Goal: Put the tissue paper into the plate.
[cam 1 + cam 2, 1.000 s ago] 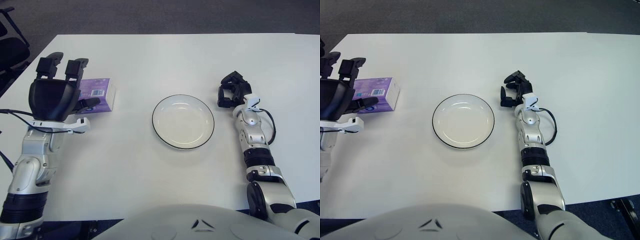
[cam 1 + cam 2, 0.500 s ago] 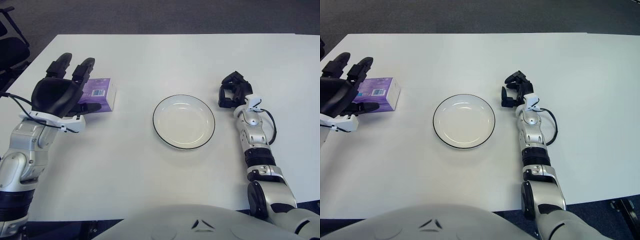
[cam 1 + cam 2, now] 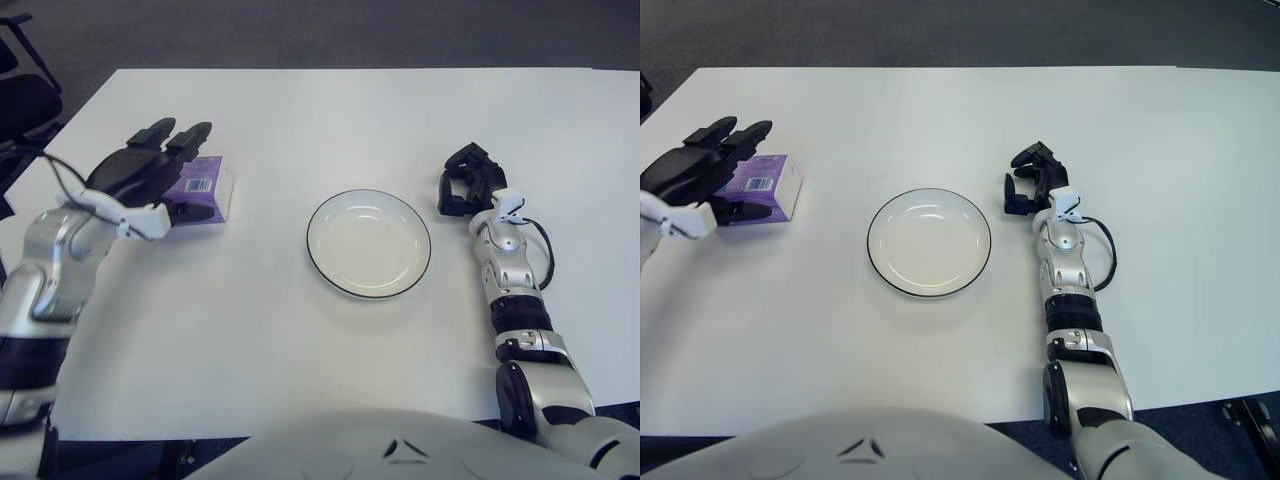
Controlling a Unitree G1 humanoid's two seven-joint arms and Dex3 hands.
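- The left hand point(image 3: 150, 178), fingers spread, hovered over the purple tissue paper box point(image 3: 203, 189) near the white tabletop's point(image 3: 300, 330) left edge.
- The right hand point(image 3: 468, 180), fingers curled, showed beside the white black-rimmed plate point(image 3: 368, 243).

White table point(image 3: 330, 110) on dark carpet point(image 3: 300, 30), black chair point(image 3: 25, 95) left.

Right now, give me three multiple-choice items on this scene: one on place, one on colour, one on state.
1. Where is the tissue pack?
A. on the plate
B. left of the plate, on the table
C. right of the plate

2. What colour is the pack?
A. purple
B. green
C. red

3. What is the left robot hand doing?
A. gripping the plate
B. lifting the pack
C. fingers spread over the pack, holding nothing

Answers: 1 B, the pack lies left of the plate. 2 A, its printed faces are purple. 3 C, the pack sits on the table under open fingers. The right robot hand shows right of the plate.
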